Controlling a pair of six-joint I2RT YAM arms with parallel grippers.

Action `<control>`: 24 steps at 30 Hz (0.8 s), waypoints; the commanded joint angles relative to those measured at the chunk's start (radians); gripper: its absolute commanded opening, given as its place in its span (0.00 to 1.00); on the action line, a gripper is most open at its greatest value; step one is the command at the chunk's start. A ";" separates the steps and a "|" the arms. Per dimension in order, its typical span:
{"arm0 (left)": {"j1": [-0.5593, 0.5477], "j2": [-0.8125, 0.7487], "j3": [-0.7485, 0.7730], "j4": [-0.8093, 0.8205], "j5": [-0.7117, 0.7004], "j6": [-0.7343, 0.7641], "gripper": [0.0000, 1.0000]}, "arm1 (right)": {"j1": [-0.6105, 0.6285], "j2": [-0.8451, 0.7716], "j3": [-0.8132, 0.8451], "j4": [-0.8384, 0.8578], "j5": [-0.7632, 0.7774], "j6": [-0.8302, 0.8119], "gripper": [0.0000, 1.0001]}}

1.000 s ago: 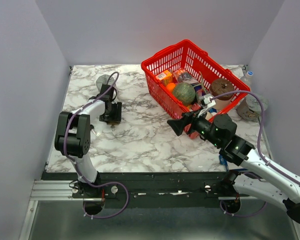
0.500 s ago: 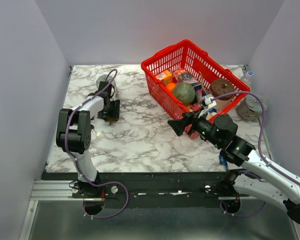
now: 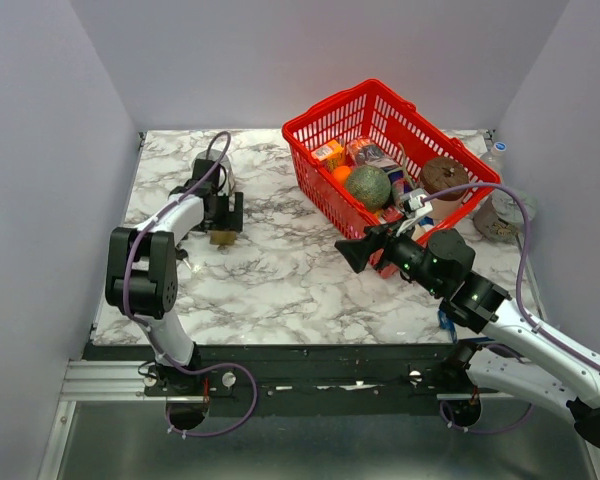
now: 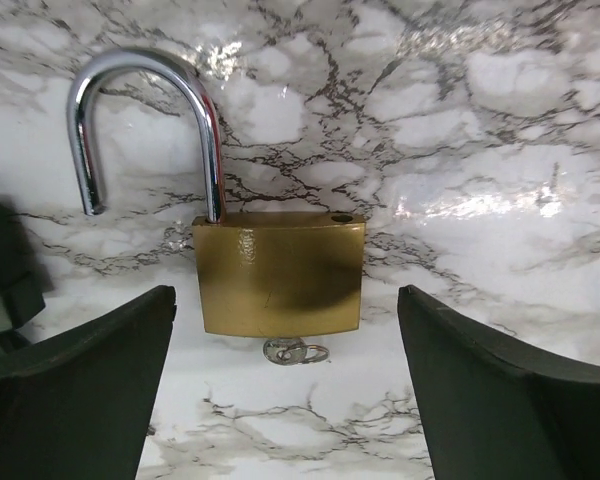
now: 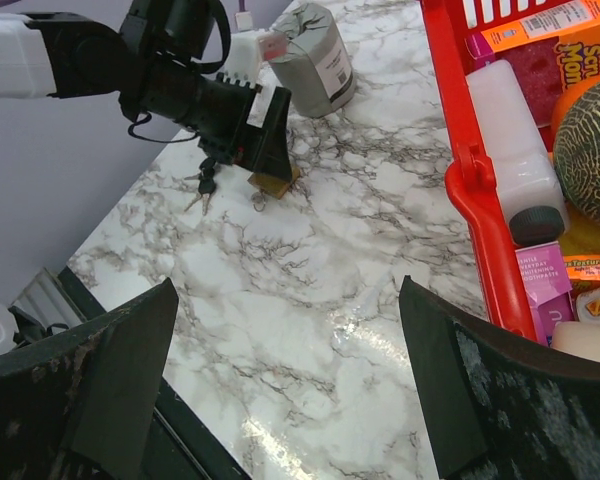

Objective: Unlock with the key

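Note:
The brass padlock (image 4: 278, 272) lies flat on the marble table with its steel shackle (image 4: 145, 115) swung open. A small silver metal piece with a ring (image 4: 293, 351) sticks out of its bottom keyhole. My left gripper (image 4: 285, 300) is open, just above the padlock with a finger on each side, touching nothing. The padlock also shows in the top view (image 3: 221, 238), just in front of the left gripper (image 3: 222, 218). The key (image 5: 206, 184), black-headed, lies on the table left of the padlock (image 5: 273, 184). My right gripper (image 3: 350, 252) is open and empty above mid-table.
A red basket (image 3: 320, 125) full of groceries stands at the back right, close to the right gripper. A grey roll (image 5: 315, 50) stands behind the left gripper. Jars (image 3: 500, 215) stand at the right edge. A dark object (image 4: 5, 265) lies left of the padlock.
My left gripper has drawn back toward the far side of the table, uncovering the brass padlock in the top view. The right arm has not moved.

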 commanded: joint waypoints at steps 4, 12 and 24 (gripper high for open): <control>-0.002 -0.153 -0.047 0.104 0.009 0.002 0.99 | 0.001 0.001 -0.013 -0.001 0.010 0.003 1.00; -0.009 -0.532 -0.224 0.371 0.087 0.019 0.99 | -0.025 0.004 0.036 -0.003 0.033 -0.028 1.00; -0.035 -0.936 -0.419 0.604 0.111 -0.050 0.99 | -0.071 -0.063 0.124 -0.089 0.186 -0.134 1.00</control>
